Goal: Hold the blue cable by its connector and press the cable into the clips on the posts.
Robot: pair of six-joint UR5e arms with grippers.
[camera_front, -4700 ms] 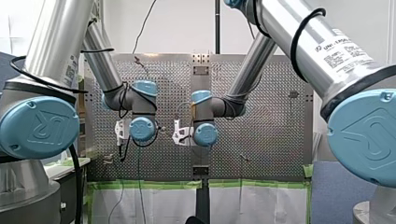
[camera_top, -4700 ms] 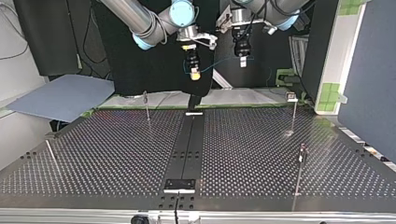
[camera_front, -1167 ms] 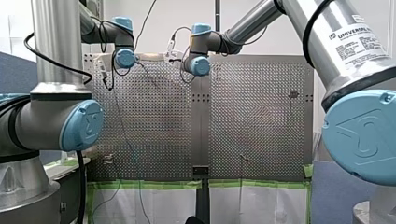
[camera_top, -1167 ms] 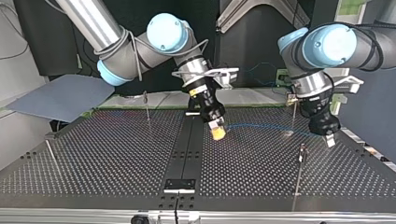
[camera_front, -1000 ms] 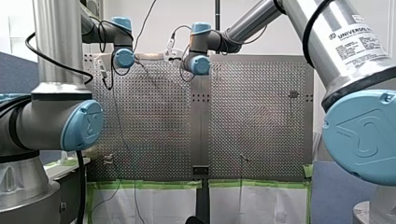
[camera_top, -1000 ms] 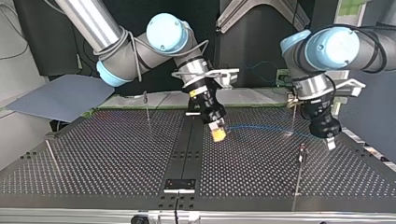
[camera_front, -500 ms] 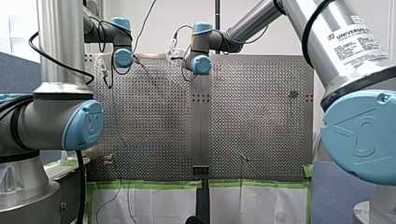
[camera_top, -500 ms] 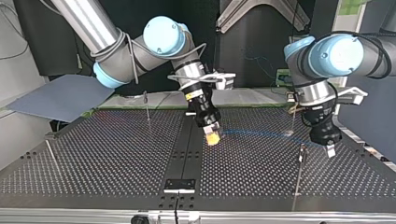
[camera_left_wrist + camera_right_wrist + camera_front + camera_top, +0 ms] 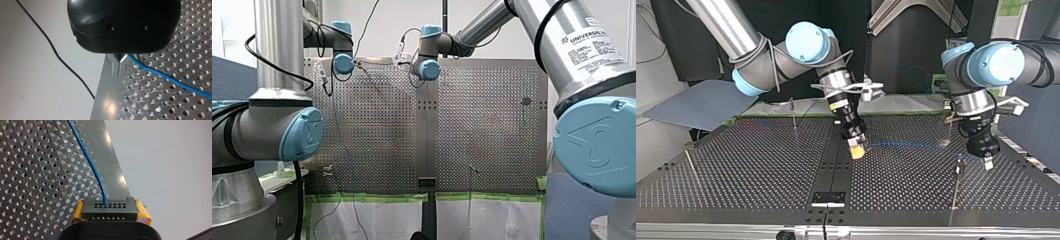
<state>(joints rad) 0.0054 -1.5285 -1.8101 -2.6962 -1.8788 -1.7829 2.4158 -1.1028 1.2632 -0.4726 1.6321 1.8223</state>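
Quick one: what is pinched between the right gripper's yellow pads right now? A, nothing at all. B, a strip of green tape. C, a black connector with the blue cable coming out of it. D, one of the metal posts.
C: the right wrist view shows a black connector with rows of holes clamped between the yellow pads of my right gripper, and the blue cable runs out of it over the perforated table.

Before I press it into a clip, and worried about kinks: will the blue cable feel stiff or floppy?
Probably floppy: the blue cable bends in a soft curve leaving the connector. Likely light: it looks thin against the perforated table. It should follow wherever my right gripper carries that connector.
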